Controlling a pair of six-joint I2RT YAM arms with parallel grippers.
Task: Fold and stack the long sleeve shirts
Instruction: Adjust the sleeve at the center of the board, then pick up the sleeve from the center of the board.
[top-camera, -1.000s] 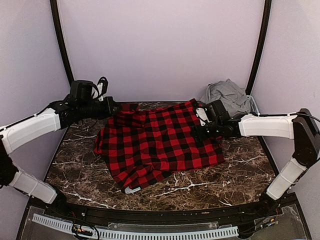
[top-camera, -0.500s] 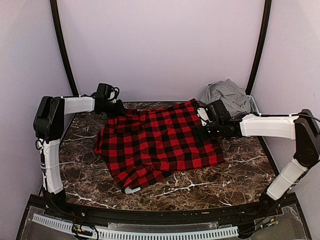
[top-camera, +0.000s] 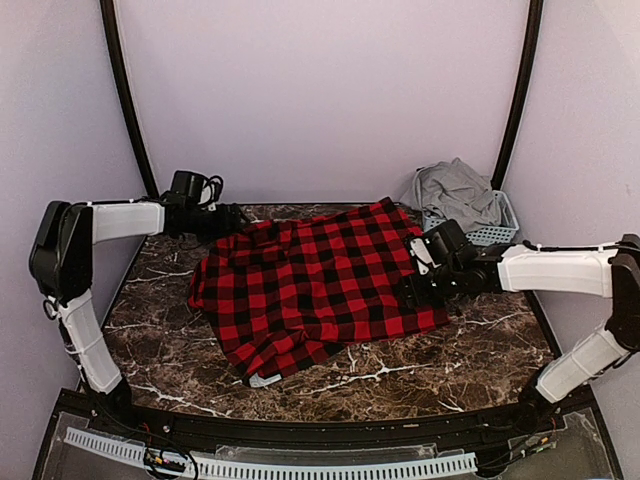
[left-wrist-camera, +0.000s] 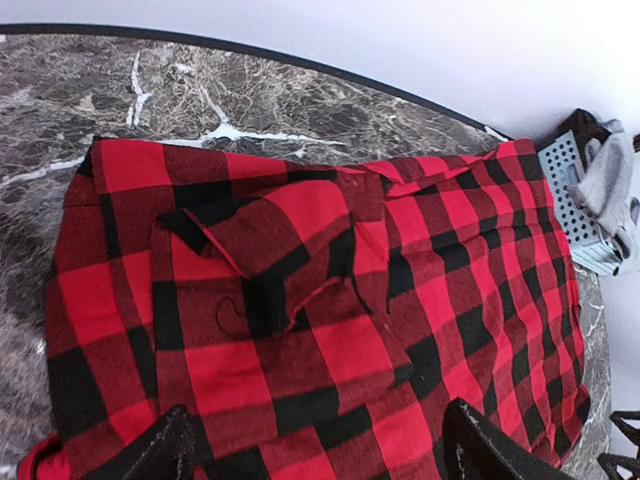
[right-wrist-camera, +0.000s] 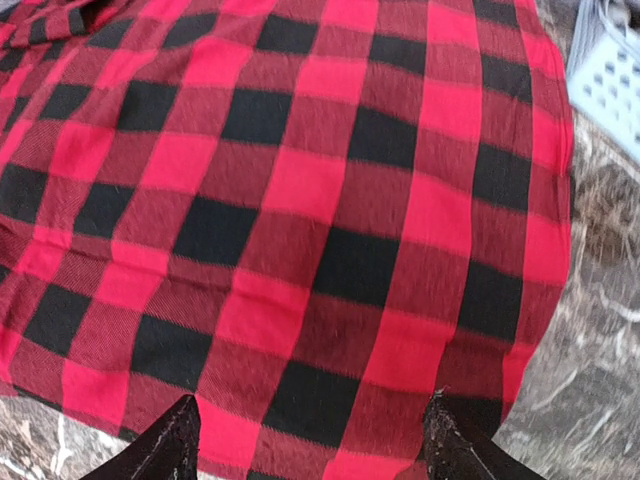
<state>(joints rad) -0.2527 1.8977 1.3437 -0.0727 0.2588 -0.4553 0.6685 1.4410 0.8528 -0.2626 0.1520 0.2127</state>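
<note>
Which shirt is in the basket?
The plain grey shirt, bunched up in the pale blue basket at the back right. The red-and-black checked shirt lies spread out on the marble table instead.

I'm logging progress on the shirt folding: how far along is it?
Done: little. The red-and-black checked shirt lies rumpled on the marble table, at most partly folded; no stack yet. In hand: nothing; left gripper and right gripper are open above its far-left and right edges. Left: finish this fold, then fold the grey shirt bunched in the pale blue basket.
</note>
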